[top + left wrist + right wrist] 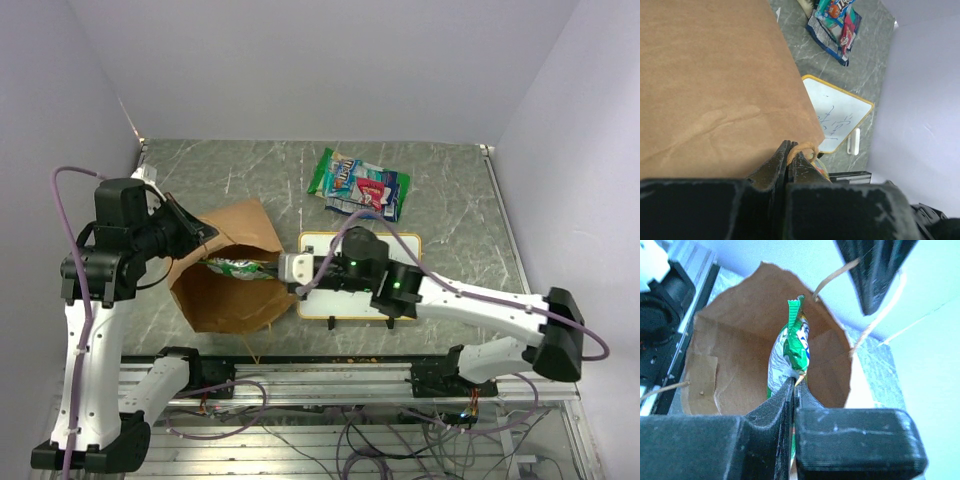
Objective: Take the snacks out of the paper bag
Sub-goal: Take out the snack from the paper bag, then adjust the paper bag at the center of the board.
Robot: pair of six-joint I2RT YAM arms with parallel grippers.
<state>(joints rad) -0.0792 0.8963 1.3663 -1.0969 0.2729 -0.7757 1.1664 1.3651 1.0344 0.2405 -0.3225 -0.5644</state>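
The paper bag is held up at a tilt on the left part of the table. Its long axis runs roughly back to front, and its open mouth faces the front and partly upward. The left gripper is clenched on a loop of the bag's twisted string handle at the rim, holding that edge up. A second string end shows at the opposite side of the mouth in the right wrist view. One green-and-white packet is at the mouth, half inside. It stands on edge with its long axis pointing from the bag's interior out toward the right gripper, whose jaws are pinched tight on its near crimped end. No other packet can be made out inside the bag. Further back and to the right, well apart from the bag, a small heap of loose snacks lies on the table, green, dark blue and red wrappers overlapping. There seem to be three or four, though the exact count is unclear. One yellow-framed whiteboard lies just right of the bag under the right arm, with one white eraser block beside it.
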